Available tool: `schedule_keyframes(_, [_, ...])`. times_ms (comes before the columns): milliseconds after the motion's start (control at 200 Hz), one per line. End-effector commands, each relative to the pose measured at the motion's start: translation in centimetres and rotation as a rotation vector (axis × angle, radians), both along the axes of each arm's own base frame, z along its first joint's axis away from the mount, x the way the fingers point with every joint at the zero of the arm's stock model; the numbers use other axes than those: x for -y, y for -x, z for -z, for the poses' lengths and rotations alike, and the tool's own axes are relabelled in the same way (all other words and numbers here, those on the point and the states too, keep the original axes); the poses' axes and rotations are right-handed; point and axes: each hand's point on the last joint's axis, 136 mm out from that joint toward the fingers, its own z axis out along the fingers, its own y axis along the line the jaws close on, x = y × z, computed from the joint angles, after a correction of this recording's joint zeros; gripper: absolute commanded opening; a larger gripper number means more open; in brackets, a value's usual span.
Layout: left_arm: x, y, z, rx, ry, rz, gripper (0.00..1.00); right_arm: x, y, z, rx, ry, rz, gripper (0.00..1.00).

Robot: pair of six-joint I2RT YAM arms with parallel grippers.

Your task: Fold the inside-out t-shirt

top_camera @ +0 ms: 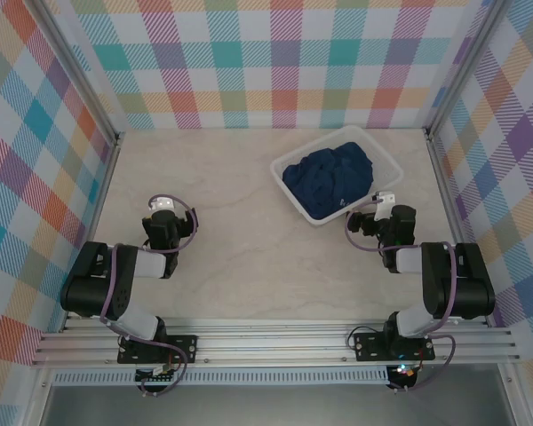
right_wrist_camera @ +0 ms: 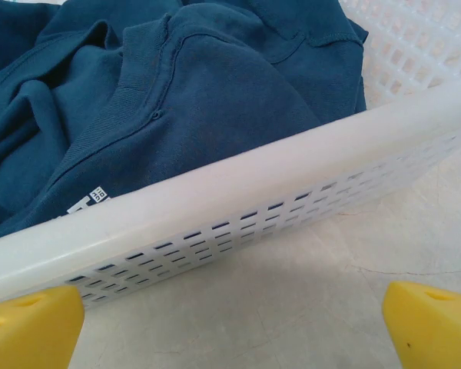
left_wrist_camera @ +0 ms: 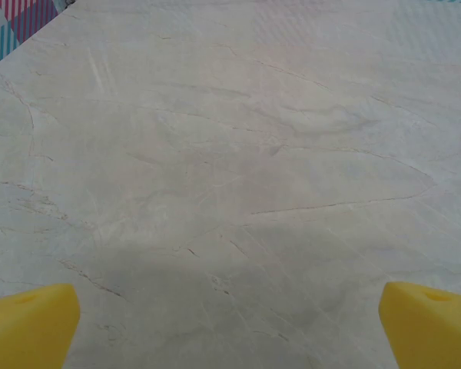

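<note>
Looking down from above, the dark blue t-shirt (top_camera: 329, 177) lies bunched in a white slotted basket (top_camera: 278, 164) on the far right part of the table (top_camera: 240, 266). The right gripper (top_camera: 386, 199) sits just beside the basket's near right side and is aimed toward it, so the shirt lies ahead of it and somewhat to its left. The left gripper (top_camera: 163, 206) hangs over bare table well apart from the basket, which makes the right arm plainly the nearer one. Seen from the right wrist camera, the basket's near rim crosses between that gripper and the cloth, and the shirt heaps up just beyond it. A reach would likely have to go up and over the wall. Both grippers are spread wide and hold nothing, with yellow fingertips (right_wrist_camera: 31, 327) at the bottom corners of each wrist view. The heap runs loosely along the basket's long side, on a diagonal from near left to far right. Because the shirt is crumpled, which way it points cannot be told. A ribbed band (right_wrist_camera: 119, 115), probably the neckline, curves across the cloth, and a scrap of white print (right_wrist_camera: 88, 201) peeks out beside the rim.
</note>
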Motion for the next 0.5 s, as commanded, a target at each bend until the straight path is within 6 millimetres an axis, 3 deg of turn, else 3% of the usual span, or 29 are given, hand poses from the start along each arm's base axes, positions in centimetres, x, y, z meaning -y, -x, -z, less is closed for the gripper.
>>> schedule_keyframes(0, [-0.28, -0.9, -1.25, 0.047, -0.003, 0.001, 1.0, -0.06, -1.15, -1.83, 0.066, -0.024, -0.005, 1.0])
schedule_keyframes(415, [-0.26, -0.89, -1.24, 0.047, -0.004, 0.001, 1.0, -0.1, -1.22, -1.83, 0.064, -0.024, -0.006, 1.0])
schedule_keyframes(495, [-0.29, -0.89, -1.21, 0.045, -0.004, 0.001, 1.0, 0.74, -1.48, -1.69, 0.052, -0.02, 0.046, 1.0])
